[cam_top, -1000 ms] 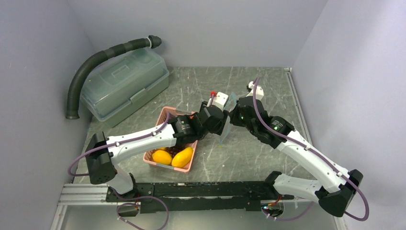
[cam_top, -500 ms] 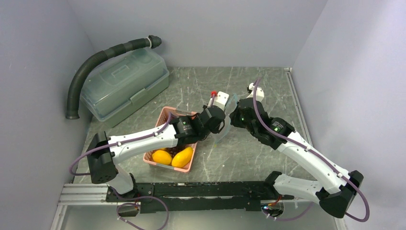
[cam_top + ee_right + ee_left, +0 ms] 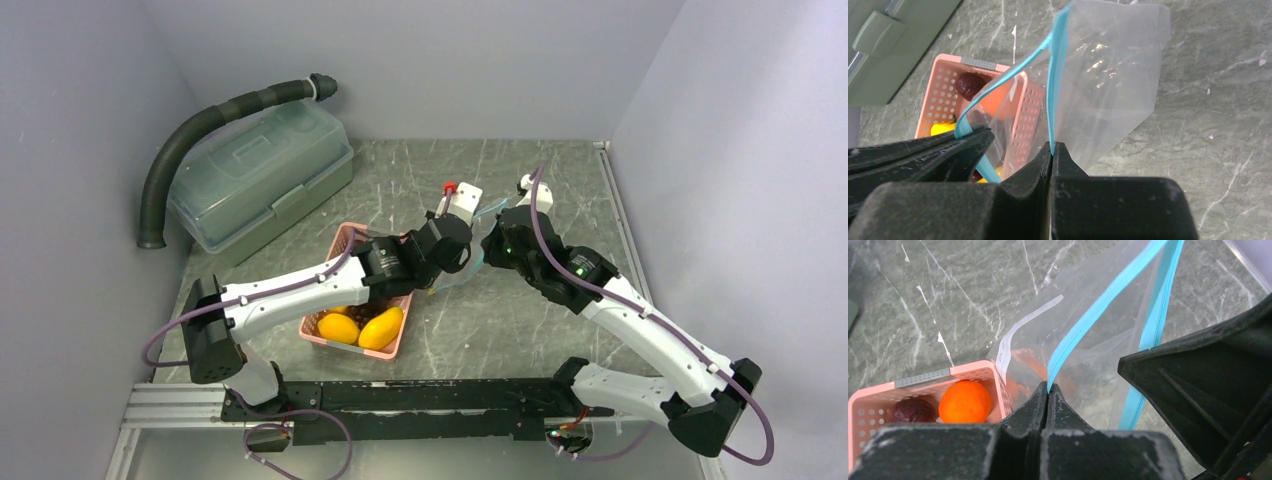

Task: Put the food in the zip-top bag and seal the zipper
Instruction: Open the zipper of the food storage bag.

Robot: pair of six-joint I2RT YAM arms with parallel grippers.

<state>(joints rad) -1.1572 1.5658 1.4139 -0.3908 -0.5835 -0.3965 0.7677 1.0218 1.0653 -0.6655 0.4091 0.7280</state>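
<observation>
The clear zip-top bag [image 3: 1108, 70] hangs in the air between my two grippers, just right of the pink basket [image 3: 923, 377]. My left gripper [image 3: 1048, 387] is shut on one side of the teal zipper [image 3: 1103, 297]. My right gripper [image 3: 1052, 145] is shut on the zipper's other side [image 3: 1053, 90], so the mouth gapes a little. The food lies in the basket: an orange [image 3: 964, 401], a dark reddish fruit [image 3: 911, 410] and yellow mango pieces [image 3: 381, 328]. I see no food inside the bag.
A translucent green-grey lidded box [image 3: 262, 180] stands at the back left with a black ribbed hose [image 3: 200, 135] curving round it. Grey walls close in on the left, back and right. The marbled table [image 3: 520, 320] shows bare in front of the bag.
My left gripper has closed on the zipper strip. The bag has swung from hanging edge-on to spread between the two grippers, its mouth parted.
</observation>
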